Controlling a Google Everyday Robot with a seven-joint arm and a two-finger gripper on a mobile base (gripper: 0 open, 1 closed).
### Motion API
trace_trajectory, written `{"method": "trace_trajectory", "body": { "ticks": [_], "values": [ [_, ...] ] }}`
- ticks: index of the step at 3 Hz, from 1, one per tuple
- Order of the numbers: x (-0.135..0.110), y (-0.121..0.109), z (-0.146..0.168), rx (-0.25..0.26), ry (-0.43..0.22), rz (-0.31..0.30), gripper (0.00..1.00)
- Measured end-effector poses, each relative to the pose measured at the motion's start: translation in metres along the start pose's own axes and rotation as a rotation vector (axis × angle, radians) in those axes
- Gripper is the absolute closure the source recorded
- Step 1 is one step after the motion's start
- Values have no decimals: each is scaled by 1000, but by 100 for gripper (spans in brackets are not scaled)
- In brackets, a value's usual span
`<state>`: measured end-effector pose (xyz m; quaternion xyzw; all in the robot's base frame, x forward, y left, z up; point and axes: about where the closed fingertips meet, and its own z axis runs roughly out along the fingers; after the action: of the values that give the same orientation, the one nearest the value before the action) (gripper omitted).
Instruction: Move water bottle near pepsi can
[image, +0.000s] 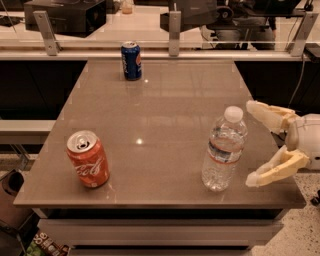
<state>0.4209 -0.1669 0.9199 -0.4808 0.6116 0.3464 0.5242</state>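
the water bottle (224, 150) is standing upright, the pepsi can (131, 61) sitting well apart, far behind it. the gripper (250, 144) is hovering just beside the bottle, spread wide and empty. the thin plastic is probably going to flex, so gripping at the label band seems safest.

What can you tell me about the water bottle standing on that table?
The water bottle is clear ribbed plastic with a white screw cap and a thin label band around its middle. It stands upright near the front right of the brown table, resting only on the tabletop. The robot's hand hovers just to its right, its two pale fingers spread open toward the bottle but not touching it.
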Motion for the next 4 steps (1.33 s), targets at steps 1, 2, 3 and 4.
{"method": "trace_trajectory", "body": {
  "ticks": [1,2,3,4],
  "values": [
    [-7,6,8,-18,-26,-22,0],
    [-13,16,16,-46,-24,-29,0],
    [-23,28,24,-80,-2,-33,0],
    [-31,37,39,-119,2,-34,18]
  ]
}}
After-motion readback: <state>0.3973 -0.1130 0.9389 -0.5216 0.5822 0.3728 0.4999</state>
